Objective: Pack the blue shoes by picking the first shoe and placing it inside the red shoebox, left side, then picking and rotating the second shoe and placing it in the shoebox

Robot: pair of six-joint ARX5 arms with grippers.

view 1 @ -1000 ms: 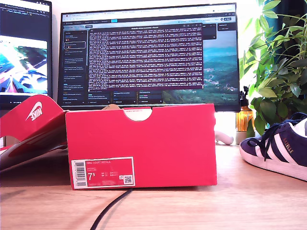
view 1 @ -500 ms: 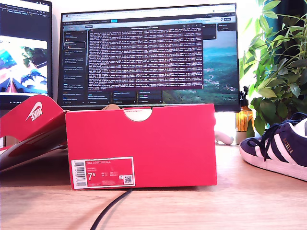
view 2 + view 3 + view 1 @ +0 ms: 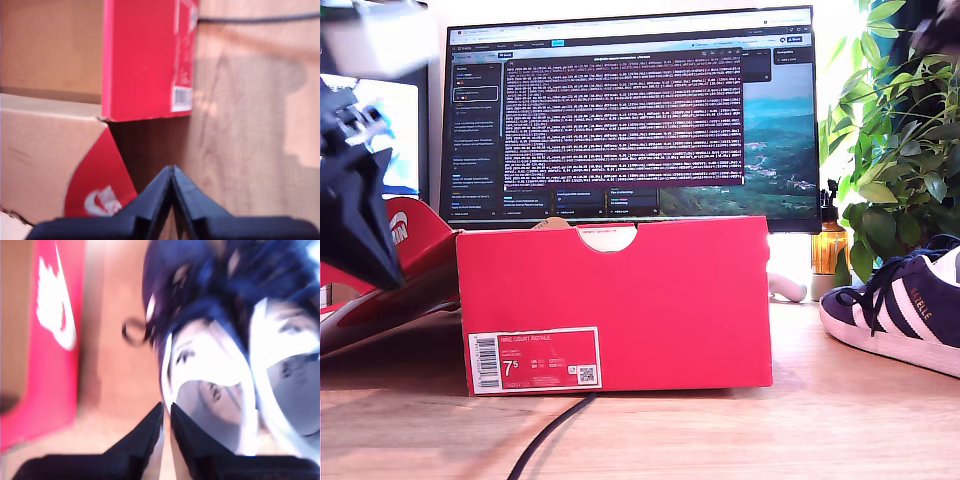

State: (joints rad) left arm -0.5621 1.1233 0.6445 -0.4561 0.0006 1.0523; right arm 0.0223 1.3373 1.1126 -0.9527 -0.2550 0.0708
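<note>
The red shoebox stands open on the wooden desk in front of a monitor, its label facing the exterior camera and its lid folded back toward the exterior view's left. A dark, blurred arm hangs over that lid at the exterior view's left edge. My first gripper looks down past the box's corner and the lid's swoosh, jaws pressed together with nothing between them. My second gripper hovers over the pair of blue shoes, seen from above with their openings facing up, beside the red lid; its jaws are nearly together, only a sliver of gap, and empty. In the exterior view one shoe sits on the desk at the right edge, near a plant, well apart from the box. A black cable runs out from under the box.
</note>
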